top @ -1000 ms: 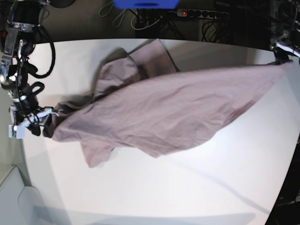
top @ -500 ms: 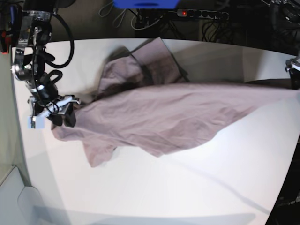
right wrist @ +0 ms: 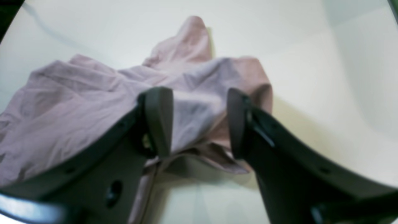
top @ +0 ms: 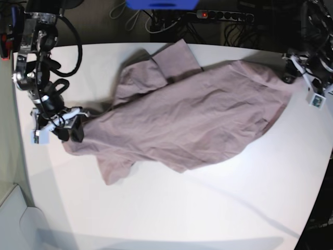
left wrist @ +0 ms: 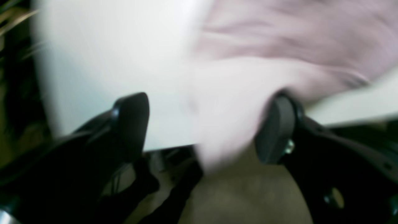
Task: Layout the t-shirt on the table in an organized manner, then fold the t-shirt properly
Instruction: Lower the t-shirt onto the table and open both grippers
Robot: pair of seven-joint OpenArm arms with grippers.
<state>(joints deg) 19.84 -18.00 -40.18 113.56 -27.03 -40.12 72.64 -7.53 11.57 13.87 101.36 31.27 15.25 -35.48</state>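
Observation:
The mauve-brown t-shirt (top: 192, 120) lies crumpled and slanted across the white table (top: 208, 208), one sleeve toward the back and one at the front left. My right gripper (top: 70, 133) sits at the shirt's left end. In the right wrist view its fingers (right wrist: 158, 121) stand apart over the cloth (right wrist: 77, 102), so the gripper (right wrist: 197, 123) is open. My left gripper (top: 296, 73) is at the table's far right edge by the shirt's right end. In the blurred left wrist view it (left wrist: 202, 127) is wide open, with loose cloth (left wrist: 295, 37) between its fingers.
A black power strip (top: 223, 15), cables and a blue object (top: 161, 4) lie beyond the table's back edge. A pale bin corner (top: 15, 219) stands at the lower left. The table's right edge (left wrist: 357, 109) runs just under my left gripper.
My left gripper is still open, and the shirt's right end has dropped back onto the table. The shirt is no longer stretched taut. My right gripper has moved a short way sideways.

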